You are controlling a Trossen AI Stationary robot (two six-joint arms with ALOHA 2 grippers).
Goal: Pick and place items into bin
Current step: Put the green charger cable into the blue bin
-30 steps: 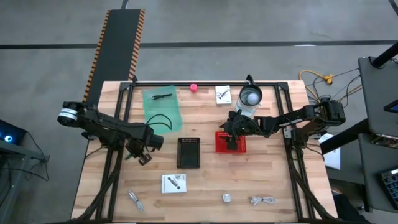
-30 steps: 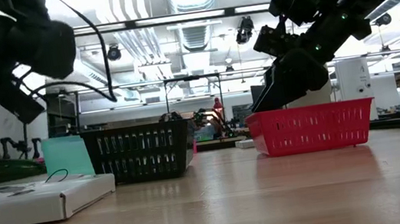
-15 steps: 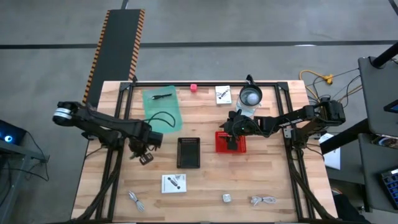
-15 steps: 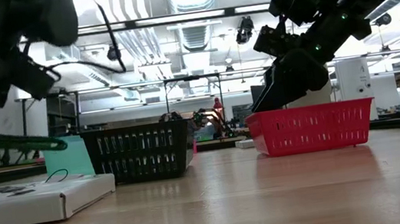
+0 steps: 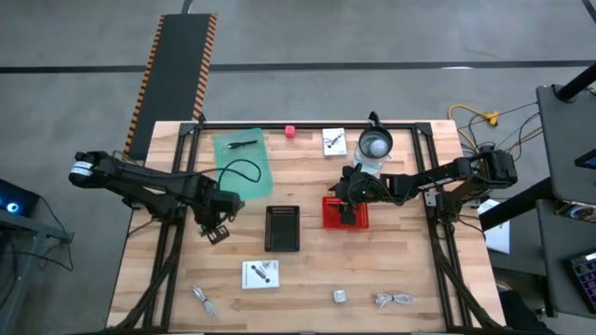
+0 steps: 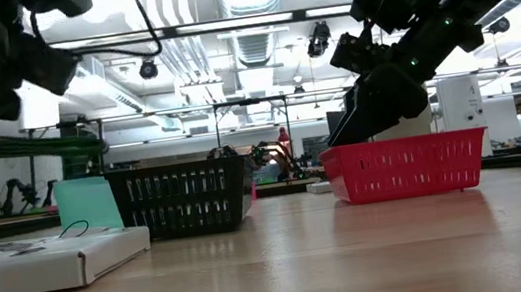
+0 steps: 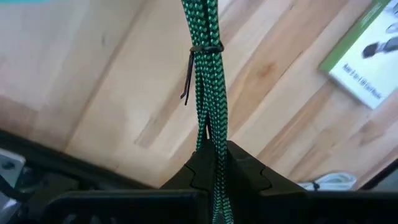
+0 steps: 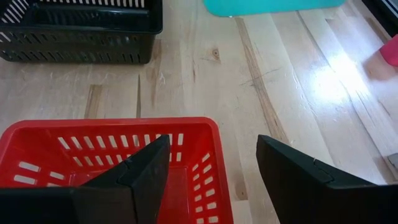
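My left gripper (image 5: pixel 216 228) is over the table's left half, to the left of the black basket (image 5: pixel 283 228), shut on a green braided cable bundle (image 7: pixel 205 62) bound by a black tie. In the low view the bundle (image 6: pixel 29 148) shows as a level green line well above the table. My right gripper (image 5: pixel 346 210) hangs open over the red basket (image 8: pixel 112 155), touching nothing. A black pen (image 5: pixel 244 143) lies on the mat. A pink blob (image 5: pixel 290 131) and a white card (image 5: pixel 334 141) lie near the far edge. My left gripper pinches the green cable bundle between its two fingers at one end (image 7: pixel 212 138), a short way from the black tie (image 7: pixel 200 51). Several strands lie side by side in the hold. The bundle sticks out past the fingertips and is lifted clear of the table.
A second white card (image 5: pixel 261 274), a tied white cable bundle, a tiny silver cube (image 5: pixel 341 296) and a pale cable bundle (image 5: pixel 395 300) lie along the near edge. The clear jug (image 5: pixel 375 144) stands beyond the red basket. Bare wood lies between the baskets and the near items.
My left gripper has risen, still shut, carrying the green cable bundle with it; in the low view the bundle has gone from near basket height to well above it. The left gripper has shifted slightly toward the table's middle. My right arm has kept still.
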